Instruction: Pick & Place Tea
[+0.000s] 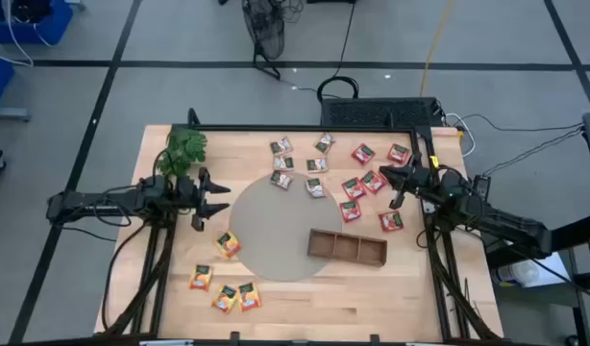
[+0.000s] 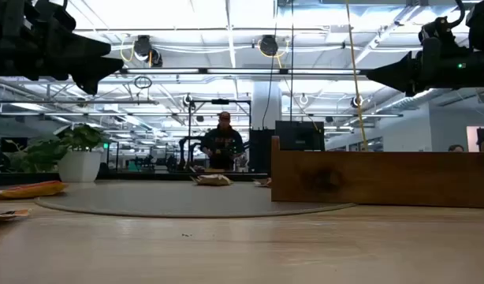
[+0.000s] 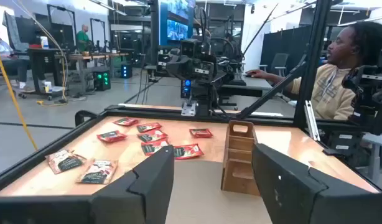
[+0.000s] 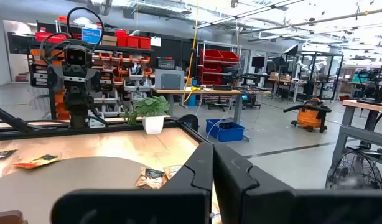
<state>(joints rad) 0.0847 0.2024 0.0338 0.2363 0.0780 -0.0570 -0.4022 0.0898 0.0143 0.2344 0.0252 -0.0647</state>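
Tea sachets lie flat on the wooden table in three groups: red ones [image 1: 372, 183] at the right, grey-white ones [image 1: 295, 165] at the far middle, and orange-yellow ones [image 1: 225, 284] at the near left. My left gripper [image 1: 216, 197] hovers open above the table's left side, at the left rim of a round grey mat [image 1: 276, 231]. In the left wrist view its fingers [image 3: 157, 180] stand wide apart, holding nothing. My right gripper [image 1: 395, 185] hangs shut above the red sachets, its fingers [image 4: 200, 174] close together. Both grippers [image 2: 92, 67] [image 2: 384, 75] are raised well clear of the tabletop.
A long brown wooden compartment tray [image 1: 347, 247] sits on the mat's near right side. A green leafy sprig in a white pot [image 1: 184, 149] stands at the far left corner. People sit and stand at workstations beyond the table [image 3: 340, 74].
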